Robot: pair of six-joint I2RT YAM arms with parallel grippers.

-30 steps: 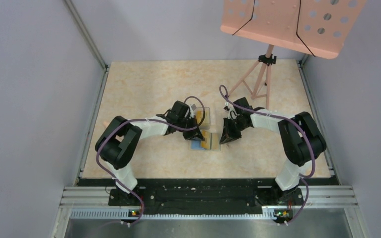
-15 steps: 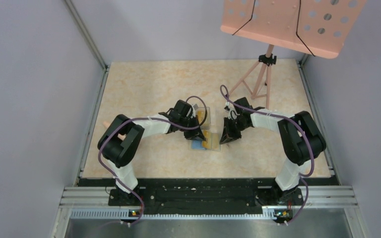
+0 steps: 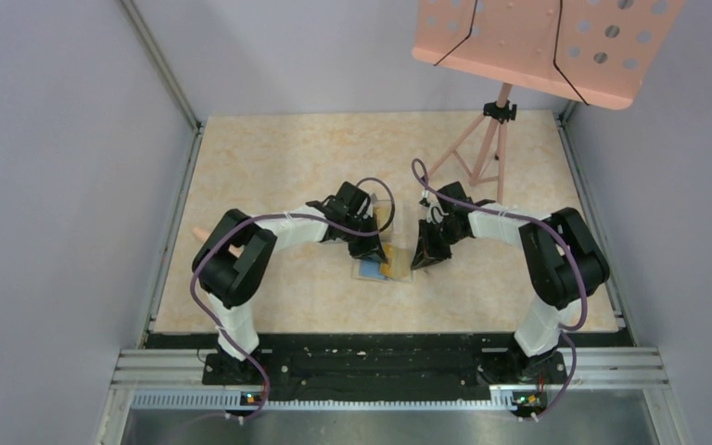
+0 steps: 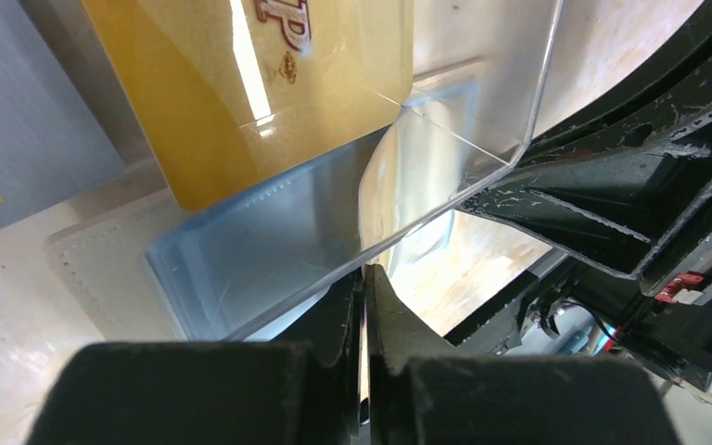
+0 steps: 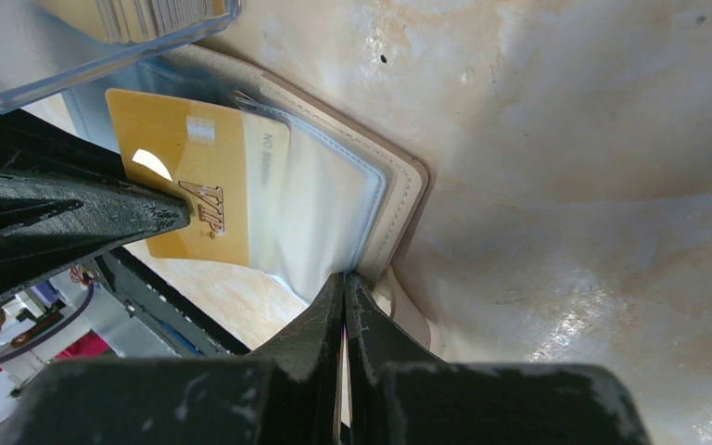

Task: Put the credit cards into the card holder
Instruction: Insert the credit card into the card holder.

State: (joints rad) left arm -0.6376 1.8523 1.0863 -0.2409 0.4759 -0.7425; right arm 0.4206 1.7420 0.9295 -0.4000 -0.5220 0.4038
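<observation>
The card holder (image 3: 367, 272) lies open on the table, tan outside (image 5: 400, 215) and light blue inside (image 4: 260, 250). A yellow-orange VIP credit card (image 5: 195, 176) sits partly inside its clear pocket, over a white card (image 5: 267, 158); it also shows in the left wrist view (image 4: 241, 102). My left gripper (image 4: 364, 271) is shut, its tips at the yellow card. Its dark finger (image 5: 74, 222) touches that card's outer end. My right gripper (image 5: 345, 276) is shut, tips against the holder's tan edge at the pocket's corner. From above, both grippers (image 3: 375, 248) (image 3: 419, 262) flank the holder.
A clear plastic box (image 3: 382, 211) with more cards (image 5: 148, 14) stands just behind the holder, close to the left gripper. A pink music stand's tripod (image 3: 482, 153) stands at the back right, its perforated tray (image 3: 547, 42) overhanging. Grey walls enclose the table.
My left arm has swung right and its gripper has moved a little towards the holder and the yellow card. The right arm and the holder have stayed still.
</observation>
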